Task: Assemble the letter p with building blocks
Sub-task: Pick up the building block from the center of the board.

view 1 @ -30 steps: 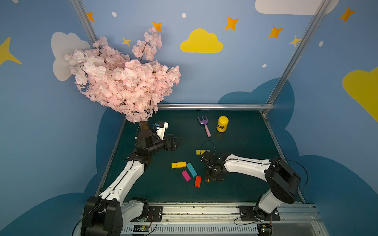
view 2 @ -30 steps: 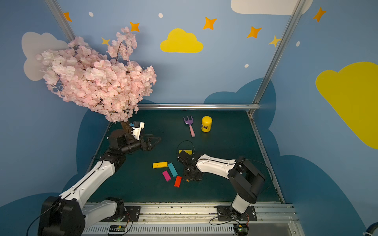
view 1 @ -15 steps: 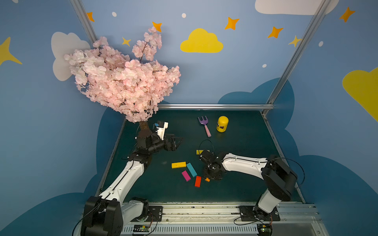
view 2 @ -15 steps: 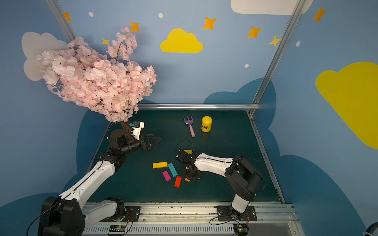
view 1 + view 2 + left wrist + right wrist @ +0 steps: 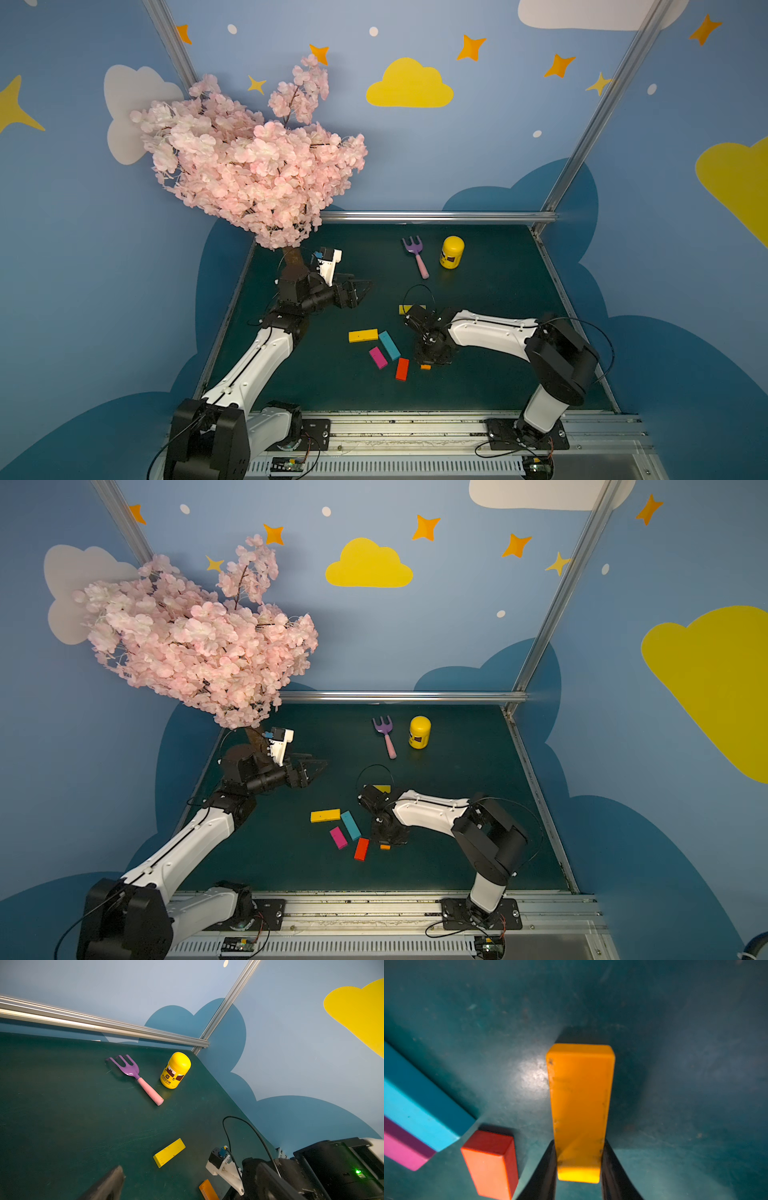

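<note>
- The right fingers [image 5: 548,1169] are newly closed on the orange block [image 5: 580,1105], near the table's [image 5: 498,374] front edge.
- The left fingers [image 5: 108,1184] are held open.
- Its placement in the letter p is judged possible now.

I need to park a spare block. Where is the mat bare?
Bare: the wide strip between the red block and the front rail, and the mat between the jar and the side rail. Crowded: mid-table, around the teal block and orange block.
</note>
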You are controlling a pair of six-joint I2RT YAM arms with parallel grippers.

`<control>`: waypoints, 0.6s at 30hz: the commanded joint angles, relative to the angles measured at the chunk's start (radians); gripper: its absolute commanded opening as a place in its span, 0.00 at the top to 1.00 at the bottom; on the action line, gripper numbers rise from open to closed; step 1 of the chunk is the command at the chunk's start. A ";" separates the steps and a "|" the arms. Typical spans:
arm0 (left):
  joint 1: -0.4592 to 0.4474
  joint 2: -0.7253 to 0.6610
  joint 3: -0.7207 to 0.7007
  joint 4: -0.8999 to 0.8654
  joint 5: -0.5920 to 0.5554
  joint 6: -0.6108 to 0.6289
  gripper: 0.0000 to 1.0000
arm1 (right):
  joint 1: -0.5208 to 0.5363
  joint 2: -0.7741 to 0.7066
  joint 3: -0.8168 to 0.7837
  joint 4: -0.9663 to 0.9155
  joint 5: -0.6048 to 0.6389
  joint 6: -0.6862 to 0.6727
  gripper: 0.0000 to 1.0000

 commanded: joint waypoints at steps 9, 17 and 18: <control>-0.001 0.001 -0.016 0.021 0.014 0.014 0.00 | -0.038 -0.056 0.050 -0.101 0.121 -0.075 0.76; -0.004 0.065 -0.010 0.056 0.183 0.034 0.00 | -0.168 -0.022 0.137 -0.094 0.111 -0.265 0.76; -0.005 0.080 -0.012 0.066 0.213 0.034 0.00 | -0.186 -0.009 0.147 -0.089 0.100 -0.289 0.76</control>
